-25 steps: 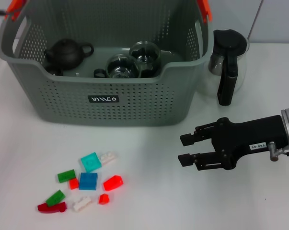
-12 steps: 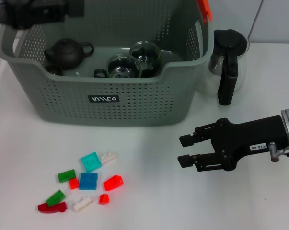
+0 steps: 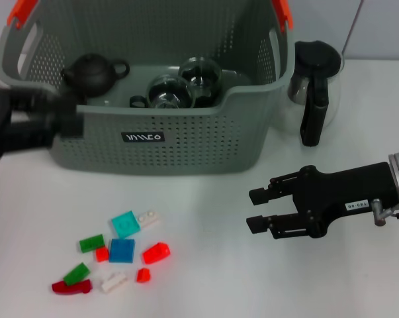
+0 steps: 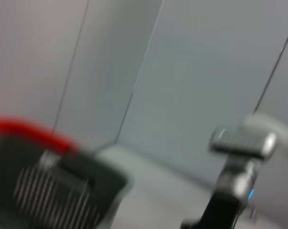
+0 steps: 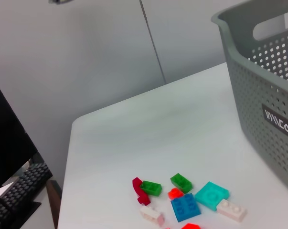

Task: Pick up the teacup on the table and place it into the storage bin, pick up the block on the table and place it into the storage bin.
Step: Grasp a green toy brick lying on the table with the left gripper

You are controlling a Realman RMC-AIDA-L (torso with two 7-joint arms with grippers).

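Blocks (image 3: 120, 252) lie scattered on the table (image 3: 206, 278) before the storage bin (image 3: 153, 142). The left gripper (image 3: 27, 122), finger state unreadable, has swung down from the bin's rim toward them; the right gripper (image 3: 259, 211) waits, fingers parted, empty.

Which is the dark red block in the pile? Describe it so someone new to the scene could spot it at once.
Start at the storage bin and look down to the cluster of small blocks on the white table in front of it. The dark red block sits at the cluster's near-left corner, just below a green block. It is the only deep maroon piece, and it is curved; the other reds are bright orange-red.
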